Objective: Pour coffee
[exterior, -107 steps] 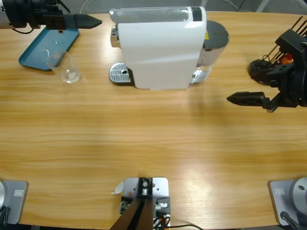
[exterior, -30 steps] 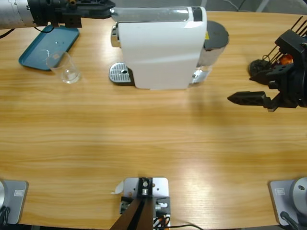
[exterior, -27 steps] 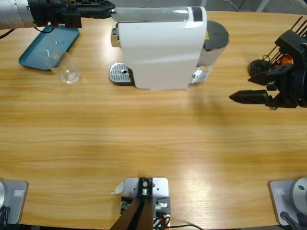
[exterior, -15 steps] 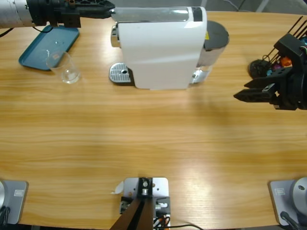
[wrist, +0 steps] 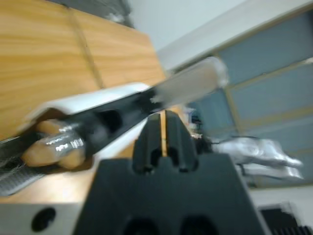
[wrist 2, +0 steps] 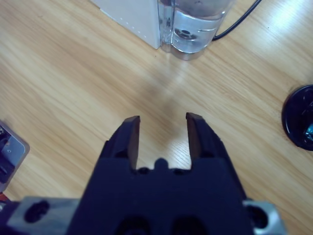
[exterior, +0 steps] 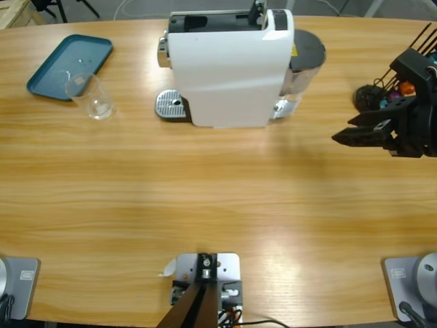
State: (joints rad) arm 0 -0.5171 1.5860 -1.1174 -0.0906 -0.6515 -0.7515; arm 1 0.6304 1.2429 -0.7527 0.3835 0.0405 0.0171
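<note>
The white coffee machine stands at the table's back middle with its top lever raised and the dark capsule slot showing. An empty clear glass stands left of the drip grate. The left arm is out of the high view. In the left wrist view my left gripper is shut, its tips just short of the raised silver lever. My right gripper hovers open over bare wood right of the machine, and the right wrist view shows the right gripper holding nothing.
A teal tray lies at the back left behind the glass. The water tank sits on the machine's right side, and the water tank shows ahead of the right jaws. A black capsule rack stands by the right arm.
The left arm, which reached to the machine's top left, has gone from the high view. The machine's lever now stands up, with the top open. The right gripper has hardly moved.
</note>
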